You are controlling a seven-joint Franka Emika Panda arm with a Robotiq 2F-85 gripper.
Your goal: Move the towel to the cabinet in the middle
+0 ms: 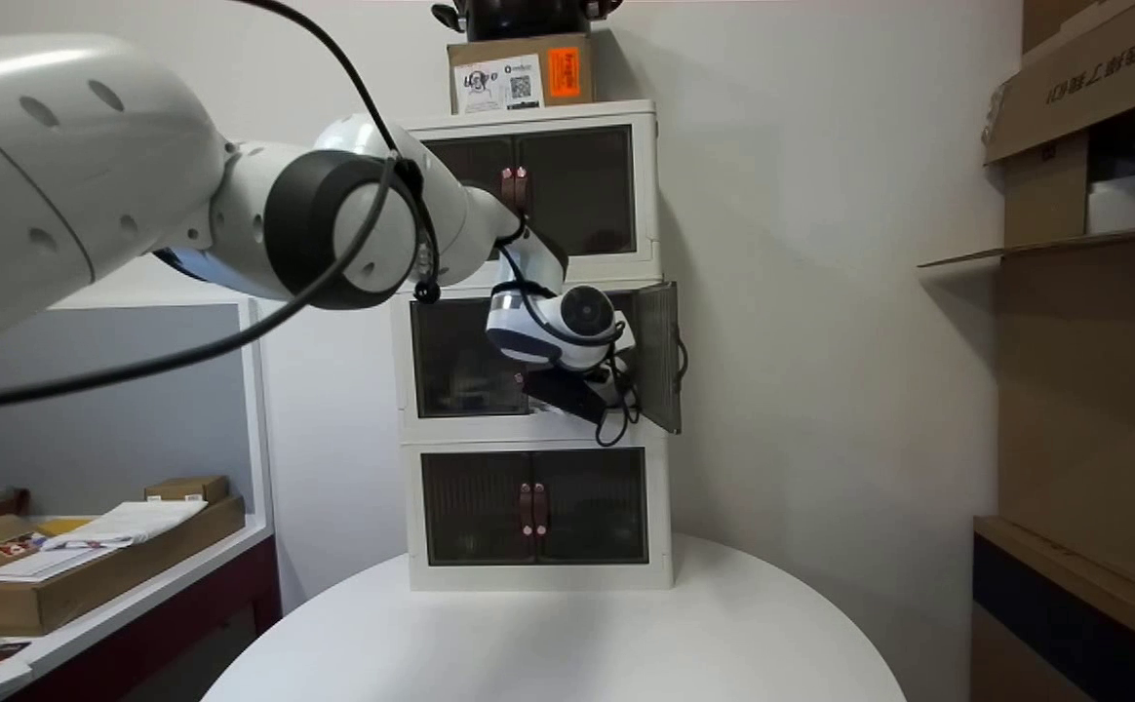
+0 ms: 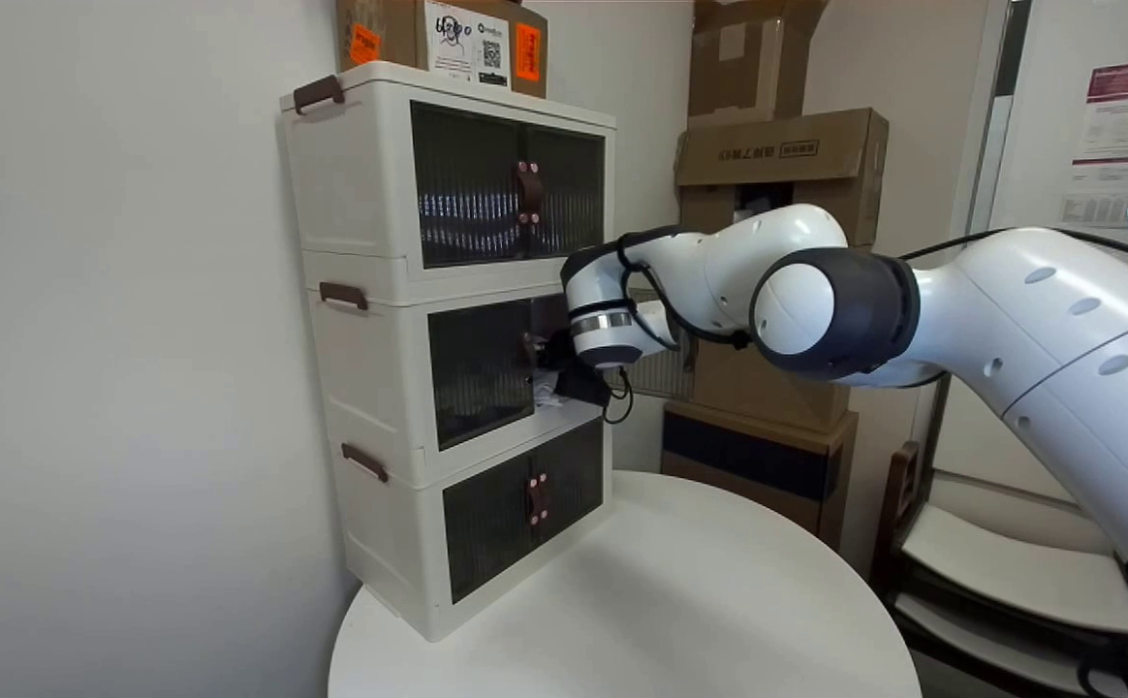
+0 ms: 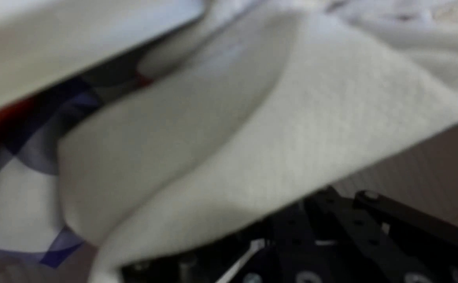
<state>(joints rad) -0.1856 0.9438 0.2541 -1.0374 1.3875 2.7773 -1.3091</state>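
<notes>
The white towel (image 3: pixel 221 149) fills the middle of the wrist view, bunched and folded across my gripper (image 3: pixel 288 202). The fingertips are hidden behind it. The visible finger links slant inward, so the gripper looks shut on the towel. In both exterior views the gripper (image 1: pixel 572 390) (image 2: pixel 556 361) reaches into the right half of the middle cabinet (image 1: pixel 470 430) (image 2: pixel 360 373). White material (image 2: pixel 547 390) shows just under it at the opening. The middle cabinet's right door (image 1: pixel 660 361) stands open; its left door (image 1: pixel 465 361) is shut.
A pale edge (image 3: pixel 75 47) crosses the wrist view's upper left, close to the towel. A blue, white and red item (image 3: pixel 20 204) lies beside the towel. The top cabinet (image 1: pixel 577 185) and bottom cabinet (image 1: pixel 533 575) have shut doors. The stack stands on a round white table (image 1: pixel 567 643).
</notes>
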